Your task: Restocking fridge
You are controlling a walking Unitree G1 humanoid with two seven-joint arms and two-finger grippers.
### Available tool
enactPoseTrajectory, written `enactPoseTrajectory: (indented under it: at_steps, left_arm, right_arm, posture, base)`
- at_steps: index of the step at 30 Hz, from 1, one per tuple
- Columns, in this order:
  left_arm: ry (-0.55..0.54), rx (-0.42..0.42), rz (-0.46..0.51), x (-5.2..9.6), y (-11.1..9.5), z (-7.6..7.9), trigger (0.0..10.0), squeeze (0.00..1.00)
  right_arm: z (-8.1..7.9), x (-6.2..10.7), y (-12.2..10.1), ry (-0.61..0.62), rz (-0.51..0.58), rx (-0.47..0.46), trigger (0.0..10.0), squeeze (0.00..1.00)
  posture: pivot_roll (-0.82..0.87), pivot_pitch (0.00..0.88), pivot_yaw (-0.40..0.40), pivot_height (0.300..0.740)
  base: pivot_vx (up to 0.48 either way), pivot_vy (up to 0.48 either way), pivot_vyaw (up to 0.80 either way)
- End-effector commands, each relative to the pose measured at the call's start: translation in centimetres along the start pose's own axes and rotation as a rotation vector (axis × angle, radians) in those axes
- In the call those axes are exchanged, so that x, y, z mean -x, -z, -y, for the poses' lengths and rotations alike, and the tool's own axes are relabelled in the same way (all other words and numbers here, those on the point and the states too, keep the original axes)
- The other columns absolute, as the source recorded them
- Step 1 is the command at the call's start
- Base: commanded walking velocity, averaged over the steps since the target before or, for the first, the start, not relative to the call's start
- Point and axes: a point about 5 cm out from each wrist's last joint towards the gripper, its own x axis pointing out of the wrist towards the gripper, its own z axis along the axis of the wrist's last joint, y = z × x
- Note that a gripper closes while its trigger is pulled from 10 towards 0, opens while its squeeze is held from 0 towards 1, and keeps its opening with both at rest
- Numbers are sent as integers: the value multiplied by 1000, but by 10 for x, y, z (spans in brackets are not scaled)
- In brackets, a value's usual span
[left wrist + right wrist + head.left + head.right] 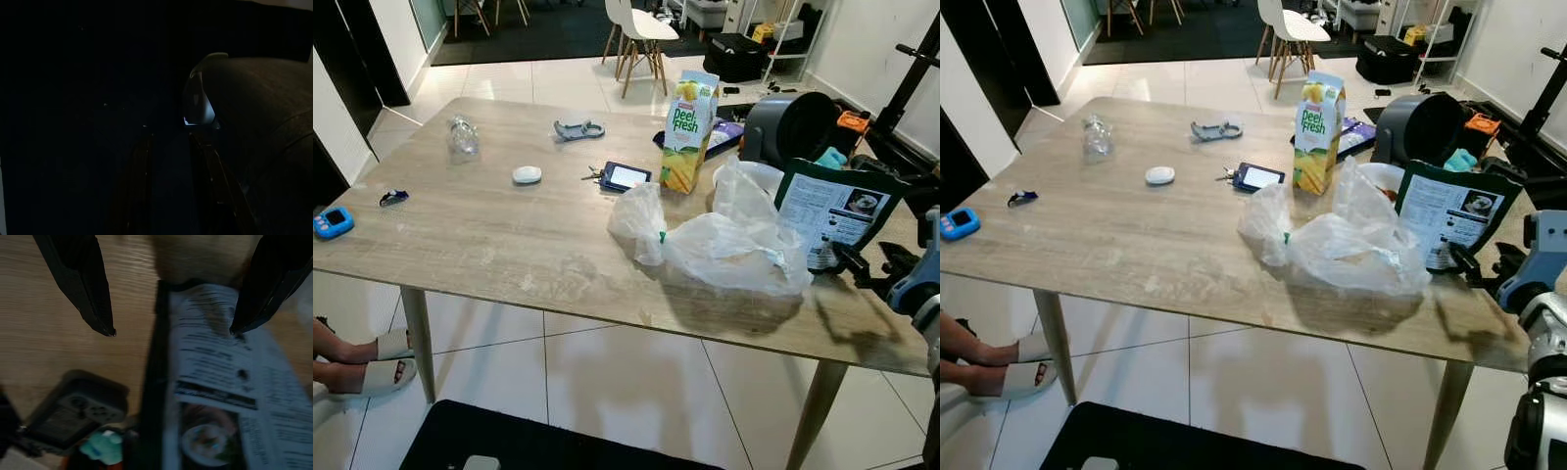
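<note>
A yellow-green Peel Fresh juice carton [688, 132] stands upright on the wooden table [489, 235]. In front of it lie crumpled clear plastic bags [729, 245]. A dark green pouch with a white printed label [832, 211] stands at the table's right end. My right gripper [867, 262] hovers low at the table's right edge, just short of the pouch's lower corner. In the right wrist view the right gripper [172, 331] is open, and the pouch [215, 382] lies ahead between the lines of its fingers, untouched. My left arm hangs idle in the dark.
On the table: a phone [625, 176] with keys, a white puck [527, 174], a crumpled clear bottle [462, 137], a blue device [331, 222] and a dark grey round appliance [793, 125]. A person's sandalled feet [372, 357] are at the lower left. White chairs [641, 29] stand behind.
</note>
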Motion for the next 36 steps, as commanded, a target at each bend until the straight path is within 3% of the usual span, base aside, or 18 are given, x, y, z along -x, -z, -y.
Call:
enactPoseTrajectory:
  at_steps: [1,21,26,36]
  left_arm:
    - [45,-14,-60,2,16,8,10000,0]
    - [55,-23,-65,4,21,9,10000,0]
    - [65,-28,-64,3,21,13,10000,0]
    - [65,-29,-62,2,20,14,10000,0]
  right_arm:
    - [4,1,-2,25,-1,19,10000,0]
    - [-6,-8,-11,-9,59,-60,10000,0]
    - [-17,-14,-17,-86,89,-84,10000,0]
    - [-19,-14,-20,-167,77,-81,10000,0]
  posture:
    - [121,87,-8,740]
    - [124,106,-8,740]
    - [122,103,-14,740]
    - [116,97,-18,740]
  base:
    - [0,0,0]
    - [0,0,0]
    - [0,0,0]
    - [0,0,0]
